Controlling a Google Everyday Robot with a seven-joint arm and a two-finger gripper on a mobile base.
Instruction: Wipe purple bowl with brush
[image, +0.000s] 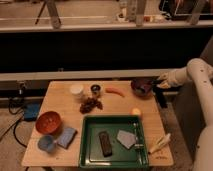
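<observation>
Purple bowl (141, 88) at table's (60, 97) far corner, carrot (115, 92) near; pincer (159, 82) at its rim, grip unclear.

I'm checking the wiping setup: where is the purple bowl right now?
In the camera view, the purple bowl sits at the far right corner of the table, just right of the carrot, with the gripper at its right rim.

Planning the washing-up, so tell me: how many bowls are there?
2: purple bowl at far right, gripper beside it; orange bowl at near left. None seems hidden.
</observation>
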